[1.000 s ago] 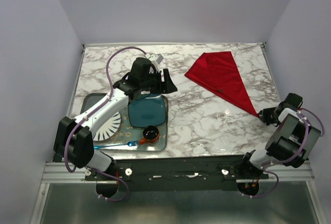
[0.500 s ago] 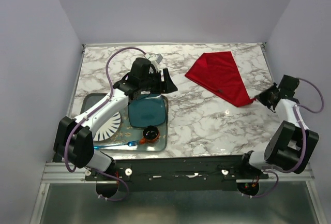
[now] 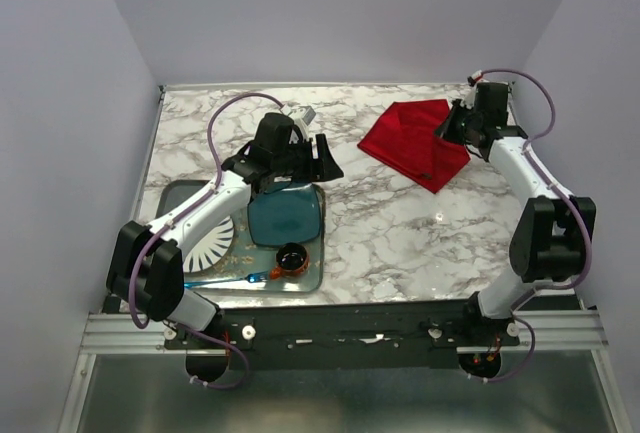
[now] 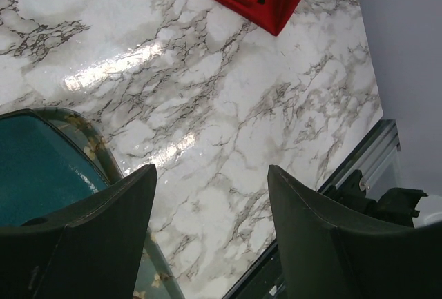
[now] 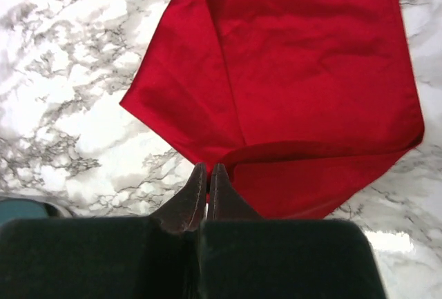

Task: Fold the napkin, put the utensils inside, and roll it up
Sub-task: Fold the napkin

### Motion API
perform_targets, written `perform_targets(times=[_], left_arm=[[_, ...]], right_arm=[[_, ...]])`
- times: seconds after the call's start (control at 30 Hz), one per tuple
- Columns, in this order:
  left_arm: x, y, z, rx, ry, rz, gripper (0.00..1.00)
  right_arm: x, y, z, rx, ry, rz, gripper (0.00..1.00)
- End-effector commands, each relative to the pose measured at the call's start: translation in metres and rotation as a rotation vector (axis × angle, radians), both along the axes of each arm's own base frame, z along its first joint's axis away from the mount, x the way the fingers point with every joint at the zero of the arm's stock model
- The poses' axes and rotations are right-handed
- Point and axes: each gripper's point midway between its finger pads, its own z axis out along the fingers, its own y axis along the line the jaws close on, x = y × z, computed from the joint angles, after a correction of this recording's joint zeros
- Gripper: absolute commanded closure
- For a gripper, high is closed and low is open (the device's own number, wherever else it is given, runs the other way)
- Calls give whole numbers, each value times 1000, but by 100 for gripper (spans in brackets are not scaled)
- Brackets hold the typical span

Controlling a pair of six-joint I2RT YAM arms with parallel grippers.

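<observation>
Marble-patterned table (image 3: 400, 238) seen from overhead: the napkin (image 3: 410, 143), a plain red cloth folded into a rough wedge, lies toward one o'clock on it. The right gripper (image 3: 447, 131) sits at the cloth's three o'clock edge. The left gripper (image 3: 318, 158) hangs well apart, out at nine o'clock from the napkin, above a glossy teal plate (image 3: 285, 215) that rests on a grey-green tray (image 3: 172, 191).

From the left wrist, the jaws stand spread wide with nothing between them. The napkin's pointed end shows at twelve o'clock, and the teal plate at eight o'clock.

From the right wrist, the dark fingertips (image 5: 197, 199) are pressed together at six o'clock, pinching a raised fold of the napkin. The cloth spreads away toward twelve o'clock, soft and lightly creased.
</observation>
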Motion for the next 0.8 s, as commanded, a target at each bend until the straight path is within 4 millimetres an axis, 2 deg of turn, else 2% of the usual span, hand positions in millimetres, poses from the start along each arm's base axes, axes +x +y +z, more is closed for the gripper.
perform_targets(times=[0.0, 0.07, 0.2, 0.23, 0.27, 0.43, 0.47, 0.57, 0.6, 0.63, 0.7, 0.77], left_arm=[[5, 2, -2, 2, -8, 14, 26], [4, 3, -3, 3, -7, 14, 26], [4, 3, -5, 5, -5, 16, 26], [5, 3, -5, 5, -4, 18, 26], [4, 2, -5, 4, -5, 15, 26], [4, 2, -6, 5, -3, 14, 26], [4, 3, -6, 5, -5, 14, 26], [5, 3, -6, 9, -6, 17, 26], [5, 3, -7, 10, -5, 17, 26], [4, 4, -8, 10, -4, 17, 26], [5, 4, -8, 12, -5, 19, 26], [5, 4, -8, 11, -7, 17, 26]], right_arm=[[14, 22, -12, -80, 24, 99, 100], [21, 30, -10, -94, 14, 132, 99], [29, 43, -19, -104, 37, 176, 100], [32, 46, -27, -105, 52, 185, 100], [35, 53, -22, -104, 40, 202, 100], [47, 78, -28, -113, 55, 265, 99], [48, 85, -35, -112, 70, 284, 99], [56, 98, -33, -113, 64, 320, 100], [56, 103, -41, -112, 85, 338, 100], [60, 107, -36, -112, 70, 349, 99], [61, 116, -43, -109, 86, 377, 99], [65, 124, -40, -109, 79, 404, 99]])
